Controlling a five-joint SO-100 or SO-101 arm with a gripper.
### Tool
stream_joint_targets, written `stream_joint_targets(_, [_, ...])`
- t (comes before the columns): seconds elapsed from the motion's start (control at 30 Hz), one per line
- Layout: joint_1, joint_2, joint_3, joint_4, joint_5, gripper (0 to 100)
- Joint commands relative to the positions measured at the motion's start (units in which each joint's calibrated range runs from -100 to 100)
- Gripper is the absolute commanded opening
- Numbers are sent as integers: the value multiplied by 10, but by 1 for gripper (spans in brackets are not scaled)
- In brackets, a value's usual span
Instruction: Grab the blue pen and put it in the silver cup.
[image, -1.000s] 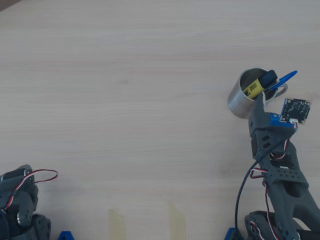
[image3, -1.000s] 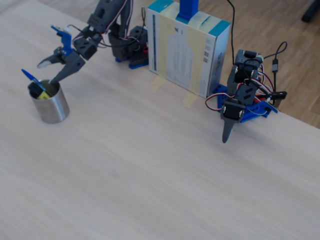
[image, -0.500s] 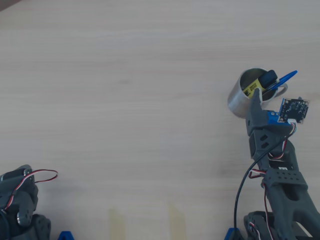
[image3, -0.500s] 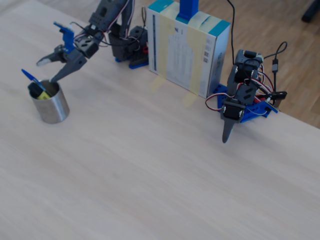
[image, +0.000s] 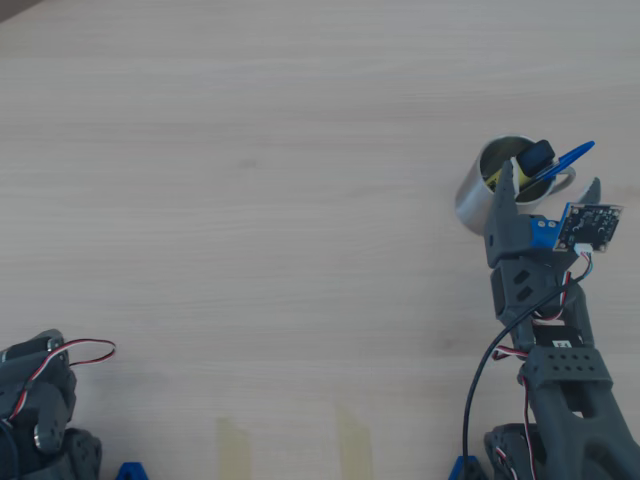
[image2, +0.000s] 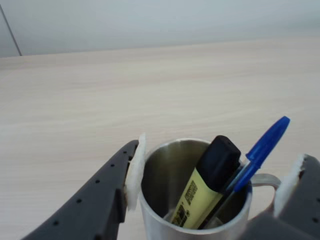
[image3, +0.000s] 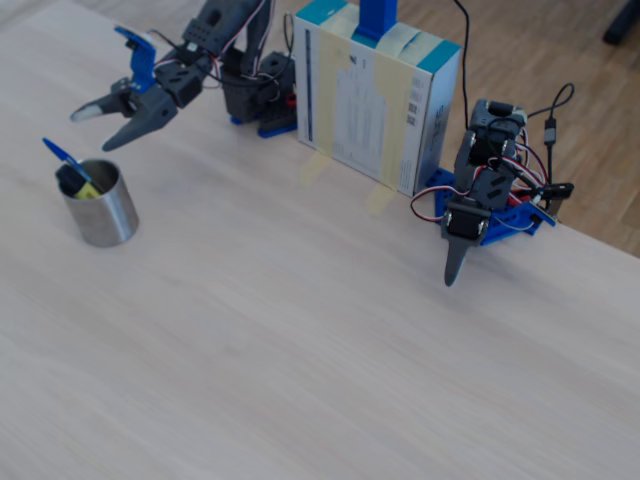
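Observation:
The silver cup (image: 473, 198) stands upright at the right of the table in the overhead view. The blue pen (image: 566, 159) leans inside it, cap end sticking out over the rim by the handle. A yellow marker with a black cap (image: 533, 158) stands in the cup too. My gripper (image: 550, 177) is open and empty, one finger on each side of the cup. The wrist view shows the cup (image2: 159, 172), the pen (image2: 265, 142) and the gripper (image2: 220, 149) with white pads well apart. In the fixed view the gripper (image3: 95, 130) hangs just above and behind the cup (image3: 105, 215) and pen (image3: 55, 152).
A second arm (image3: 480, 200) rests folded on the table, seen at the bottom left of the overhead view (image: 40, 400). A white and teal box (image3: 375, 90) stands beside my arm's base. Two tape strips (image: 233, 445) lie near the front edge.

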Motion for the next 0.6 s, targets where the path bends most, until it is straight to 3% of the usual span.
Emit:
stream_joint_targets(0.0, [-9, -33, -10, 3, -2, 41])
stream_joint_targets(0.57, [-36, -139, -10, 131, -20, 41])
